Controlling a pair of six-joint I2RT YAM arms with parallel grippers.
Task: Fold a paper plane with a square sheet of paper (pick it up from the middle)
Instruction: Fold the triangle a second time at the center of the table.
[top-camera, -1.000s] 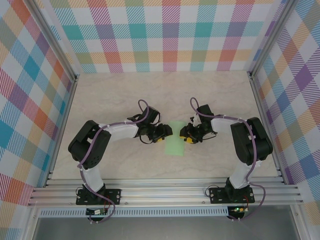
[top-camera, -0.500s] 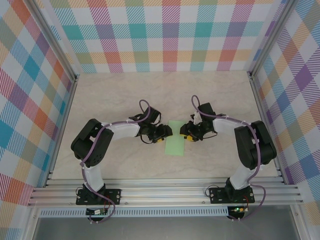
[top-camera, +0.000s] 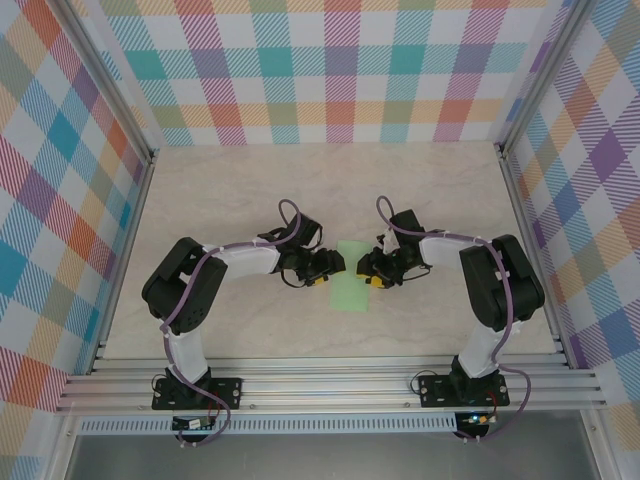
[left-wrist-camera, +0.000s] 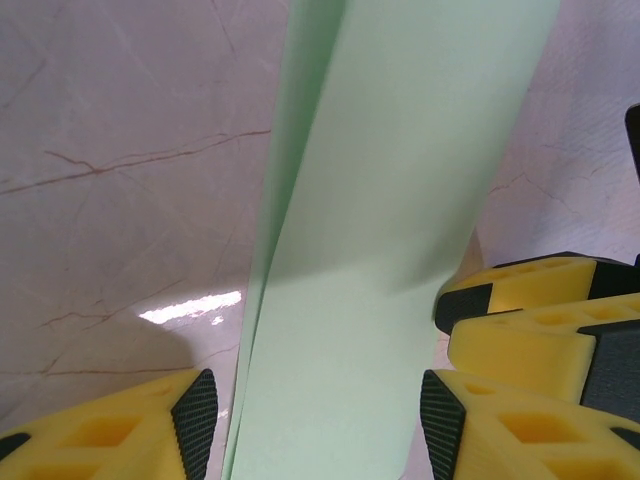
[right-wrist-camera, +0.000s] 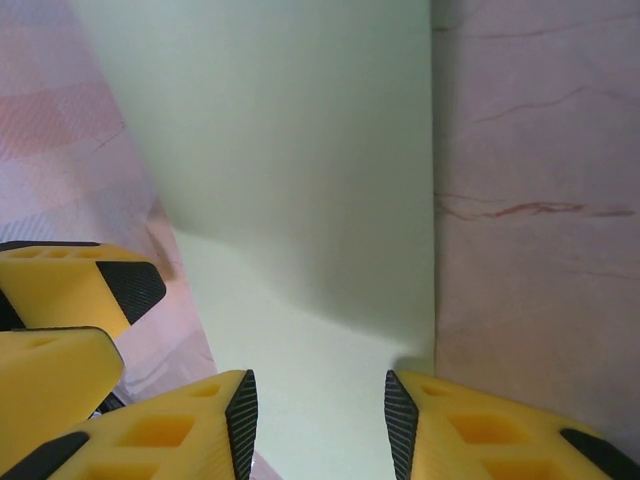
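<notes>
One folded paper sheet (top-camera: 352, 278), two pairs of jaws.

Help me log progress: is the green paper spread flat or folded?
Folded. The paper is a narrow rectangle, not square, and the left wrist view shows two layers along one edge.

We are finding no readable text, labels, brands, numbers or signs anywhere in these views.
</notes>
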